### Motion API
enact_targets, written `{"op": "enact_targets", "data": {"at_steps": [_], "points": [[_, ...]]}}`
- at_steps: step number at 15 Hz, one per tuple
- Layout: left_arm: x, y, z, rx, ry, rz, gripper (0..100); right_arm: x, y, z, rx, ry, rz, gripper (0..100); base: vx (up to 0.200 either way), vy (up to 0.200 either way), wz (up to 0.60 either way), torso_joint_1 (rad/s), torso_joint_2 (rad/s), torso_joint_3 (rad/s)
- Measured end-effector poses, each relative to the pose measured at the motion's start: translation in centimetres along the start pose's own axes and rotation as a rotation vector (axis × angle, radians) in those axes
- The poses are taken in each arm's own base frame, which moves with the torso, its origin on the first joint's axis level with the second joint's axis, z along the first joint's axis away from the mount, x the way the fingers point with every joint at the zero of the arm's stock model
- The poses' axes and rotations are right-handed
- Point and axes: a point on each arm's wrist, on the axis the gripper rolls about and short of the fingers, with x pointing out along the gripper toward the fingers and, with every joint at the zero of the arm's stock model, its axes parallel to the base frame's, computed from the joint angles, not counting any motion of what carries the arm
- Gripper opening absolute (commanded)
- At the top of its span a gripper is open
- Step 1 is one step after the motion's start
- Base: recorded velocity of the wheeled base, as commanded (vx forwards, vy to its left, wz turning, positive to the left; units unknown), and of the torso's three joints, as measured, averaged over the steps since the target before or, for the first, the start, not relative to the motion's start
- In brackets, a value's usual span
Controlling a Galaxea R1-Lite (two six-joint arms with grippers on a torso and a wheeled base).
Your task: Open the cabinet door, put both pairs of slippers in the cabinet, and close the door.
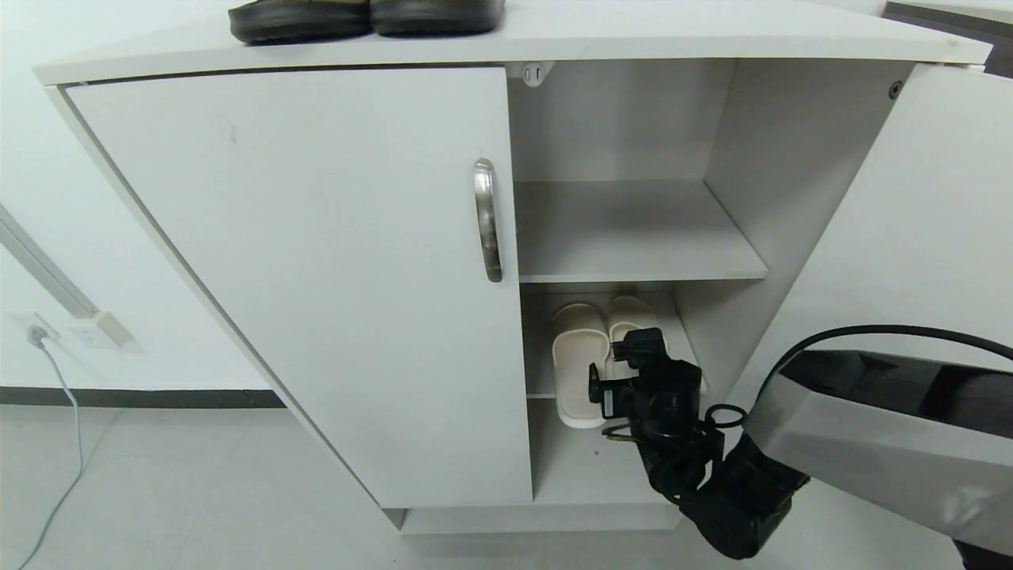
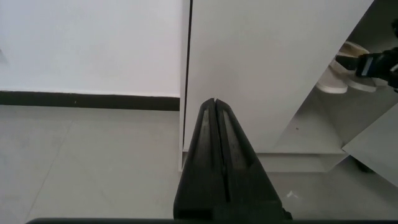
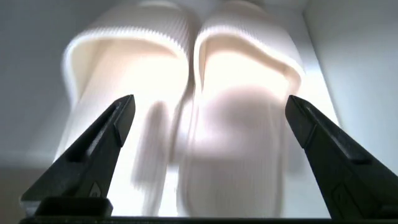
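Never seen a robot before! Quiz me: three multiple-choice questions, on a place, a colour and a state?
1. Where about the cabinet does the cream pair of slippers lie? A on its top; B inside, below the shelf; C on the floor beside it.
2. What colour is the other pair of slippers, on the cabinet's top? A red; B yellow; C near black.
3. How is the right hand? A open; B shut on a slipper; C shut, empty.
Answers: 1 B, seen past the open door; 2 C, dark against the white top; 3 A, its fingers stand wide apart.
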Motion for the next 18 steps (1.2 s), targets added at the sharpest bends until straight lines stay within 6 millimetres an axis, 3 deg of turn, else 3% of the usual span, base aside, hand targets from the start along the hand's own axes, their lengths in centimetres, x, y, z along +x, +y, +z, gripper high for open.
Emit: {"op": "enact_targets", "data": {"at_steps": [3,5,11,18], "points": [[0.0,0.0,0.0,0.0,0.0,-0.002,0,-3.4,0.6,-0.1,-0.028,0.006,0.069,100,0.0,0.0,0.0,0.0,0.0,0.0],[0.0,0.0,0.0,0.0,0.0,-0.001,0,-4.4,0.6,0.2,-0.033,0.008,0.089,100,0.0,0.0,0.0,0.0,0.0,0.0],[0.0,0.0,0.0,0.001,0.0,-0.001,0,-5.6,0.3,0.4,-0.046,0.011,0.115,100,0.0,0.0,0.0,0.0,0.0,0.0],[0.0,0.0,0.0,0.001,0.0,-0.003,0,-5.6,0.5,0.5,-0.064,0.008,0.133,100,-0.171,0.0,0.0,0.0,0.0,0.003]]}}
